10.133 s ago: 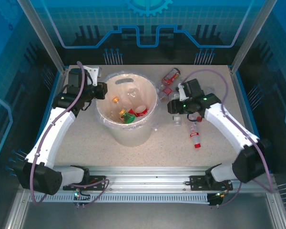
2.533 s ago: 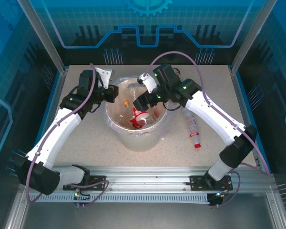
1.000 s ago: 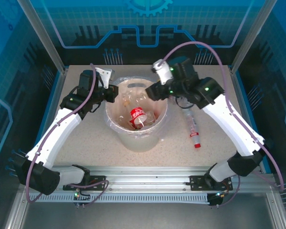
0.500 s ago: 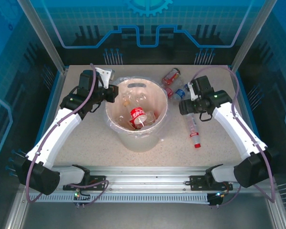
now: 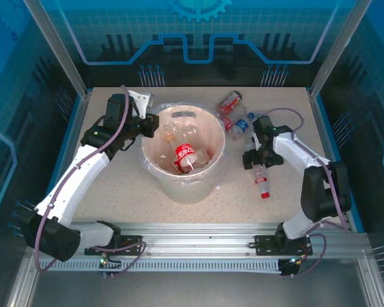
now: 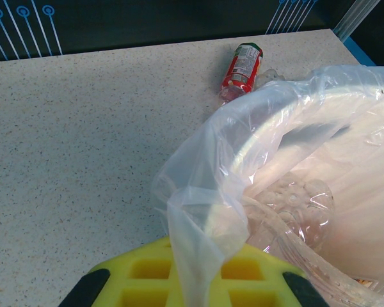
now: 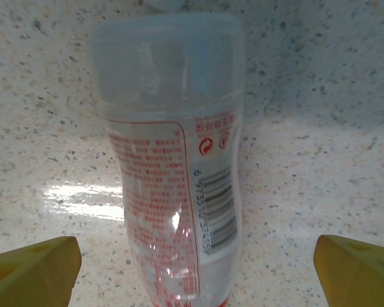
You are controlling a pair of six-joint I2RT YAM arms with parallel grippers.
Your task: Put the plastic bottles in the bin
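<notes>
Over on the right side of the table (image 5: 115, 185), a clear bottle with red print (image 5: 261, 176) is being straddled by the right gripper (image 5: 255, 161) — jaws spread wide, a yellow fingertip (image 7: 32, 268) standing off each flank, nothing being grasped. That bottle is lying flat on the speckled top, its red cap pointing toward the near edge. At the middle, the bin (image 5: 179, 185) is standing upright, and its bag liner (image 6: 198, 192) is being pinched at the far-left rim by the left gripper (image 5: 155, 125), clenched tight on the plastic. Inside the bin, a red-labelled bottle (image 5: 185, 155) is being cradled among other clear ones. Beyond the rim to the far right, a second red-labelled bottle (image 5: 230, 101) and a blue-capped bottle (image 5: 242, 124) are lying on the table near each other — both apart from either gripper.
</notes>
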